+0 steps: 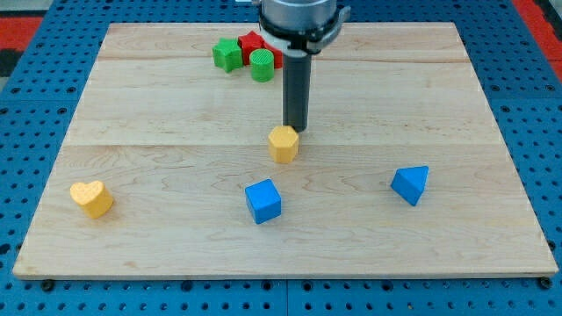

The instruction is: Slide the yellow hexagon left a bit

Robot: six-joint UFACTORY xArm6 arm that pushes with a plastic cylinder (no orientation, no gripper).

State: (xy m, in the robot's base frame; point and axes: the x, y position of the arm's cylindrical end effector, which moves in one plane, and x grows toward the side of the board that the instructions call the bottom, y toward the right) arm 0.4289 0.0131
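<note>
The wooden board (176, 114) lay on a blue perforated base (35, 105), and you could see the yellow hexagon (283, 143) near the board's middle, with my tip (295, 131) touching its upper right edge. There were no fingers to tell about, only the straight rod. At the view's top sat a green star (226, 54), a red block (255, 44) and a green cylinder (262, 65) close together, while a yellow heart (92, 198), a blue cube (262, 201) and a blue triangular block (410, 184) lay well apart along the view's bottom.

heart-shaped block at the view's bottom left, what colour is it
Yellow: the heart block, seen in the camera view.
</note>
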